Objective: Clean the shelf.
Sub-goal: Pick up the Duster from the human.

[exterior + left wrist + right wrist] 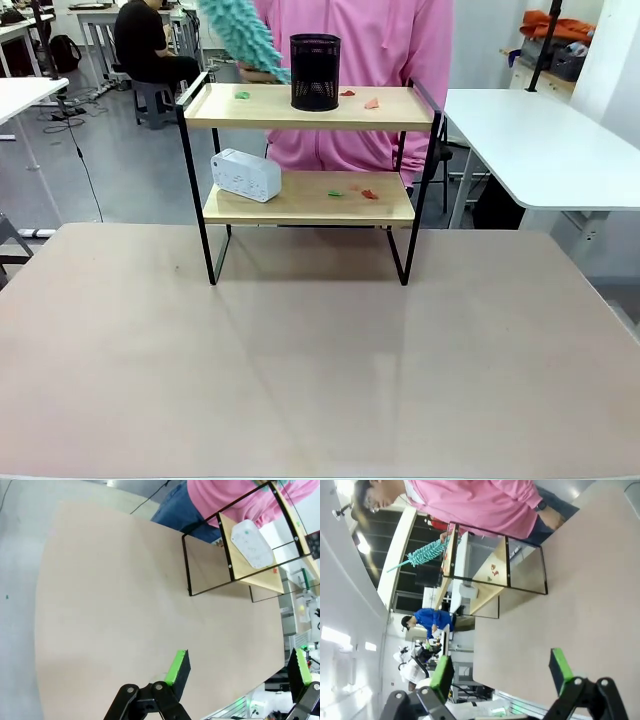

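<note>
We see one shelf (400, 108) at the table's (320, 360) 12 o'clock, its long axis running 9 to 3 and its open front facing 6. It carries one black mesh cup (315, 72), one white box (246, 175) and six coloured scraps (371, 103). A person (350, 40) holds one teal duster (240, 35) over its 9 o'clock end. Our left gripper (239, 675) and right gripper (501, 674) hover above the table, jaws wide and empty.

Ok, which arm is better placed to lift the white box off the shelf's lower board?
Probably left: the white box sits at the left end of the lower board, on that arm's side, and the left end effector is open.
</note>
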`<state>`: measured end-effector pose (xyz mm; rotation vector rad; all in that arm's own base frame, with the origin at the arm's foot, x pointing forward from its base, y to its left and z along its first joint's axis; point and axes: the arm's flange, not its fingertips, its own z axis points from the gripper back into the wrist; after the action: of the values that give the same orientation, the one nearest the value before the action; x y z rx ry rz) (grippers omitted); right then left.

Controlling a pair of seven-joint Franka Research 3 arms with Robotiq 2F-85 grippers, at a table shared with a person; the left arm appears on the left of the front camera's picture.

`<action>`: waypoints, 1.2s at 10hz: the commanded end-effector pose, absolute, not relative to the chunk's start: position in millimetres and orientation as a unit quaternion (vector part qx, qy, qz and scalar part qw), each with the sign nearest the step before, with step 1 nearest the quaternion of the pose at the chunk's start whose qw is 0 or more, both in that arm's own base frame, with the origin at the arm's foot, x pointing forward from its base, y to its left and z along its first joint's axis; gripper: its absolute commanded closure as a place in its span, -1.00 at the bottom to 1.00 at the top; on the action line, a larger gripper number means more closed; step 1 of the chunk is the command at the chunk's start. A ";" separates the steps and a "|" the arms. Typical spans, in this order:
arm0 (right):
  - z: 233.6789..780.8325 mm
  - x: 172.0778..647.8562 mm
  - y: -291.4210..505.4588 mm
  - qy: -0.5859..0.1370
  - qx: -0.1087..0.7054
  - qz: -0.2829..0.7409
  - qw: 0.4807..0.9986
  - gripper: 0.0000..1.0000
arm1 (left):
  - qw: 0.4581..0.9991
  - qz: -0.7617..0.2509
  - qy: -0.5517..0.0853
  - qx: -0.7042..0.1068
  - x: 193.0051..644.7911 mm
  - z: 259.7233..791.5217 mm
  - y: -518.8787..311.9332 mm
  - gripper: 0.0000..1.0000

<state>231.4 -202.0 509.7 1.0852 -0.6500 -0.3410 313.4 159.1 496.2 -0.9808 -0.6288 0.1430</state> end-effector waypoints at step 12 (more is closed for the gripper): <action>511.2 226.6 -207.4 -0.320 0.506 -0.145 0.788 -1.00 | 0.831 0.099 -0.255 -0.485 350.5 511.8 169.3 -1.00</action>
<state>223.4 -205.9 508.5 1.0825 -0.6623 -0.3353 322.1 164.4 497.9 -1.0094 -0.5762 0.1757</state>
